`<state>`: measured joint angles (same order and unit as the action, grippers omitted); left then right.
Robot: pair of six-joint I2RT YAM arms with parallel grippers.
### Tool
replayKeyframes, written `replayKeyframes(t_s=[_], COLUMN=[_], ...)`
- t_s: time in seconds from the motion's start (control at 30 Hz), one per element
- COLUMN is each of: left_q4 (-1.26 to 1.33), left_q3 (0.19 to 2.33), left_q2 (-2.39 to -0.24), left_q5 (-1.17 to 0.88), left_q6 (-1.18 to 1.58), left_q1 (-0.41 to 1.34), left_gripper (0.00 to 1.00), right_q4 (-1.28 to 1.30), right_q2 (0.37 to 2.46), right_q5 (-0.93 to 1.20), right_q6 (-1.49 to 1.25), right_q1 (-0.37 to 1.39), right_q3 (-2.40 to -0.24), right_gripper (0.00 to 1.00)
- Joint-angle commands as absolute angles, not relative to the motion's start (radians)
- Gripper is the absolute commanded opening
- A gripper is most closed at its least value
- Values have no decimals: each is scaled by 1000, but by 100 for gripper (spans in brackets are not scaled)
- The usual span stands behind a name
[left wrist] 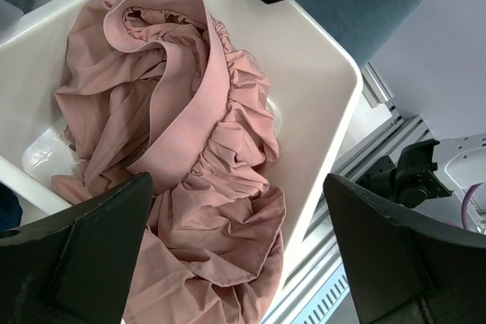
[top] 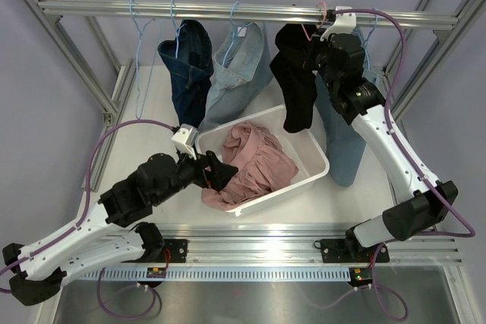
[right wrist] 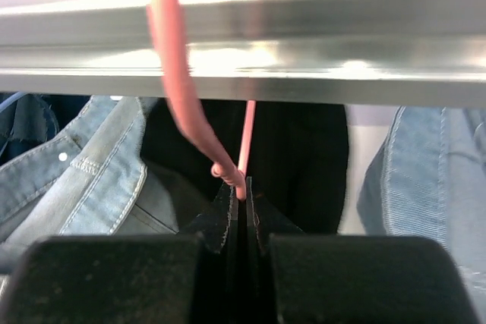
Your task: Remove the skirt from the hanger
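**Right pincer clamped on the hanger wire, skirt on the rail**

From above, your right gripper is up at the metal rail, right against the pink hanger. The black skirt hangs from that hanger and droops toward the white bin. Your left gripper hovers well above the bin's left side, over a crumpled pink garment. A dark denim piece and a light denim piece hang further left on the same rail.

On your left wrist camera, the left gripper has its jaws spread wide with nothing between them. Below lies the pink garment, spilling over the edge of the bin.

On your right wrist camera, the right gripper has its jaws pressed together on the thin wire of the pink hanger, just under the rail. The black skirt hangs directly behind the fingertips, with the light denim piece beside it on the left.
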<state>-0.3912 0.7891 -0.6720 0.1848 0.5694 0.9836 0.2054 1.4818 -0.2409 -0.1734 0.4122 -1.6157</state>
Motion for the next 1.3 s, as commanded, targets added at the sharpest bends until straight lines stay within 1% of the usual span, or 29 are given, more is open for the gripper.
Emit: replayKeyframes(t_s=[0.0,0.17,0.3,0.43,0.5,0.63,0.9,1.03,1.13,1.2,1.27], left_q4=[-316,-310,-310,-310,-313,-304,-270,-262,-261,-241,-232], left_q3=[795,798,805,834,865,931,1120,1254,1333,1361,1405], left_q2=[-678,-680,-680,-690,-709,-765,-965,-1107,-1204,-1247,-1316], left_q5=[167,164,164,167,166,146,77,63,92,104,104], left_q6=[557,540,528,511,503,492,508,508,506,509,514], left_q1=[988,988,988,988,988,988,988,1000,1015,1026,1038], left_gripper=[99,99,99,99,99,99,99,99,99,97,92], right_q4=[130,193,233,273,296,336,569,693,767,793,813], right_q2=[1411,1401,1375,1342,1310,1221,999,891,827,789,755], right_q5=[-204,-137,-42,116,156,261,408,396,377,362,351], right_q6=[-65,-11,29,60,71,149,360,436,474,491,495], right_q1=[403,384,367,364,365,364,364,364,365,364,364], right_q3=[-1658,-1735,-1747,-1688,-1654,-1510,-1390,-1353,-1339,-1329,-1309], right_gripper=[0,0,0,0,0,0,0,0,0,0,0])
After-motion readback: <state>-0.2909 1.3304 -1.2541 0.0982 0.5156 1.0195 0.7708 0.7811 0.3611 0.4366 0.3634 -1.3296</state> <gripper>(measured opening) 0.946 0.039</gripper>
